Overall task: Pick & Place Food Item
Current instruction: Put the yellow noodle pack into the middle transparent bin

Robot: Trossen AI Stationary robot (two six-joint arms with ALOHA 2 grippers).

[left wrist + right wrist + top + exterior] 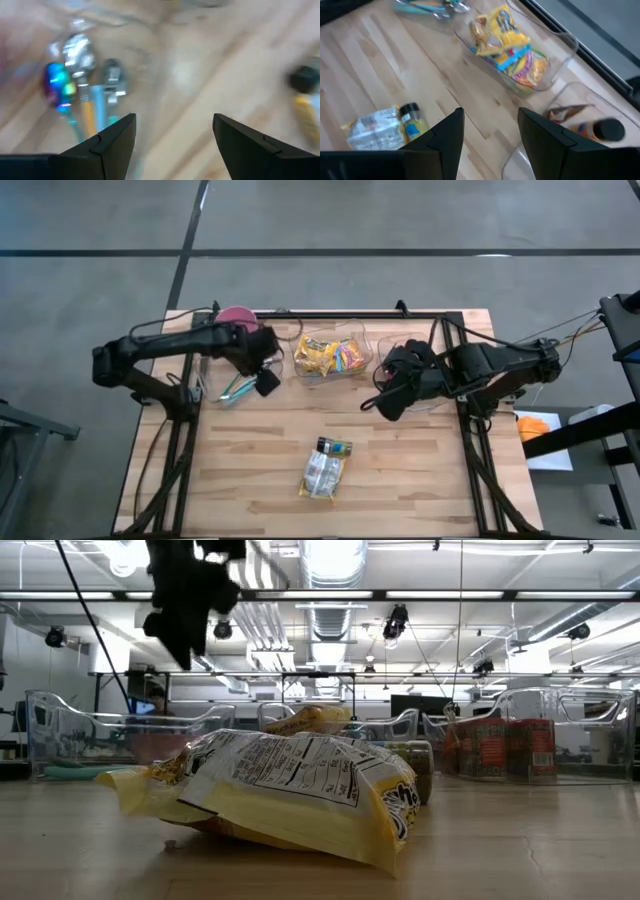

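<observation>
A yellow chip bag [320, 476] lies flat on the wooden table near its front middle, and a small black-lidded jar [335, 447] lies against the bag's far end. Both also show in the right wrist view: the bag [372, 127] and the jar [411, 121]. My left gripper [266, 378] hangs open above a clear bin of utensils [235, 388] at the far left. Nothing is between its fingers [117, 132]. My right gripper [392, 405] hovers open over the near edge of a clear bin [415, 370] at the far right, also holding nothing [490, 125].
A clear bin of colourful snack packets [332, 356] stands at the far middle, between the other two bins. The right bin holds a black-capped bottle [607, 130]. A pink round thing [237, 315] sits at the far left edge. Bare wood surrounds the bag and jar.
</observation>
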